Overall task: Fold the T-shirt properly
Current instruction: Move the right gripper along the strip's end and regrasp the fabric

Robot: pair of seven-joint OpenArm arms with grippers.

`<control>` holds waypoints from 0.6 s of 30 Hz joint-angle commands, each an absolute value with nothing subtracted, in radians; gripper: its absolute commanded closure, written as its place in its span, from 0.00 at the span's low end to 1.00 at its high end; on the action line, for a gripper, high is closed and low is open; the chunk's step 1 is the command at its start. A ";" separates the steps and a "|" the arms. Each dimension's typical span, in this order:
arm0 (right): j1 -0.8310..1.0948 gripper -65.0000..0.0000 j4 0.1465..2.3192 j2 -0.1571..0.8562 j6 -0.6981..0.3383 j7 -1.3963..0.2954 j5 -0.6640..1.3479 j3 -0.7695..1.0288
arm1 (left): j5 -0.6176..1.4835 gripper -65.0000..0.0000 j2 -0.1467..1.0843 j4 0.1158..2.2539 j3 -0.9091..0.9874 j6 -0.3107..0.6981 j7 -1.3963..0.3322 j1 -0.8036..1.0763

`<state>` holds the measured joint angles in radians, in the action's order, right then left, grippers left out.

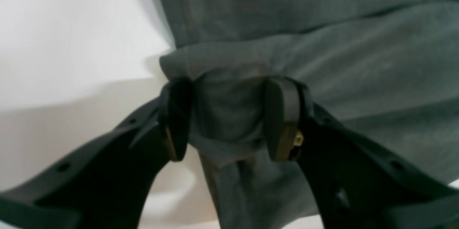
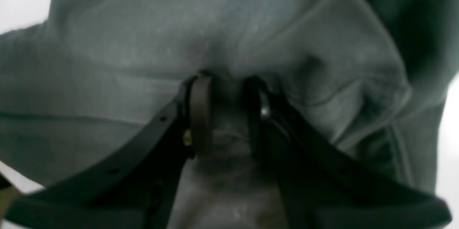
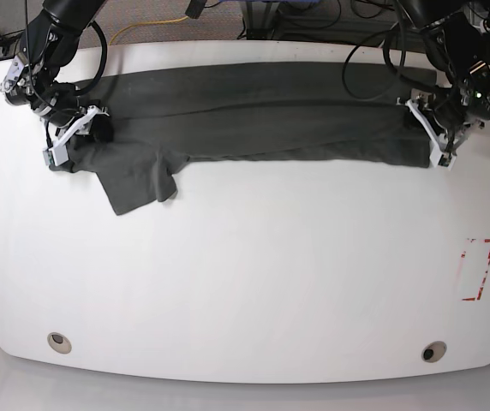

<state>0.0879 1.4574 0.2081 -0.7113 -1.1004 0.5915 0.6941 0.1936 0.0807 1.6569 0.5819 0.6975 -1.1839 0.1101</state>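
Note:
The dark grey T-shirt (image 3: 262, 111) lies as a long folded band across the far part of the white table (image 3: 245, 282). One sleeve (image 3: 138, 180) sticks out toward the near side. At the band's end on the base view's right, my left gripper (image 3: 429, 128) holds a thick bunch of the T-shirt (image 1: 322, 24). In the left wrist view that gripper (image 1: 229, 117) is shut on the fold, which fills the gap between its pads. At the other end my right gripper (image 3: 78, 137) (image 2: 229, 114) is shut on a pinch of the T-shirt (image 2: 179, 35).
A red outlined rectangle (image 3: 478, 270) is marked on the table at the right. Two round fittings (image 3: 56, 341) (image 3: 433, 351) sit near the front edge. Cables (image 3: 151, 30) run behind the far edge.

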 commanded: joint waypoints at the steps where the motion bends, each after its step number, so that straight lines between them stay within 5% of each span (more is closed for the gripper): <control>1: 0.039 0.75 1.442 0.225 -0.698 -1.124 0.498 0.702 | 0.165 0.53 0.085 1.630 0.601 0.698 -1.205 0.091; 18: -0.128 0.75 1.662 0.246 -0.698 -1.265 0.437 0.702 | 0.166 0.53 0.084 1.566 0.616 0.698 -1.205 -0.019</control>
<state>-0.1043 1.6253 0.2298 -0.6968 -1.2613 0.4255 0.7006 0.1761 0.0757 1.5623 0.6174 0.7002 -1.1904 -0.0109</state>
